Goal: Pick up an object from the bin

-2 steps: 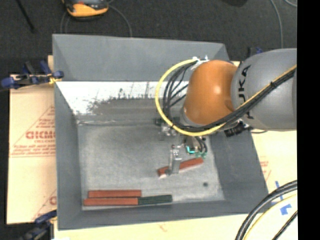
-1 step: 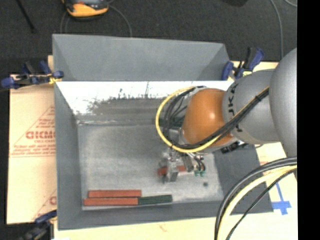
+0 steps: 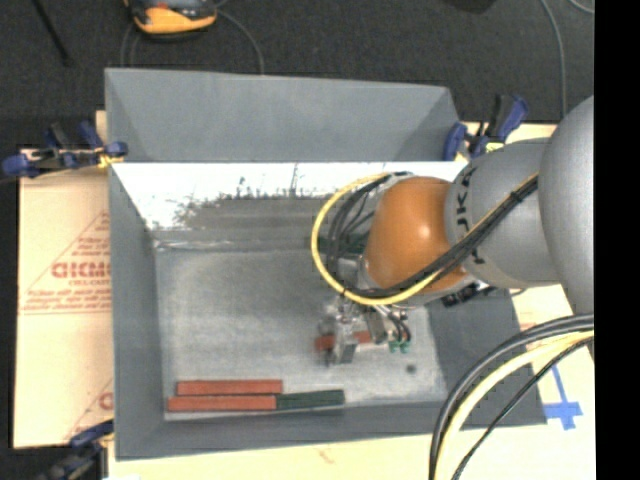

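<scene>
Pincer (image 3: pixel 350 340) hangs low over the grey bin (image 3: pixel 220 298) floor, right of centre, just beside a small red piece (image 3: pixel 325 344); whether it is apart or together I cannot tell, nothing looks lifted yet, and red-brown bars (image 3: pixel 225 395) and a dark green bar (image 3: pixel 312 400) lie along the lower edge.

Grey bin (image 3: pixel 130 298), floor paler speckled grey, dark scuff streaks on the wall behind the gripper (image 3: pixel 345 340). Gripper silver-grey; small red and green spots at it, on it or beside it, can't tell. Orange cover (image 3: pixel 405 233) above it, yellow cable (image 3: pixel 325 218) looped round, arm (image 3: pixel 540 208) silver-grey. Below-left of gripper: two red-brown bars (image 3: pixel 228 388), one dark green bar (image 3: pixel 310 400).
</scene>
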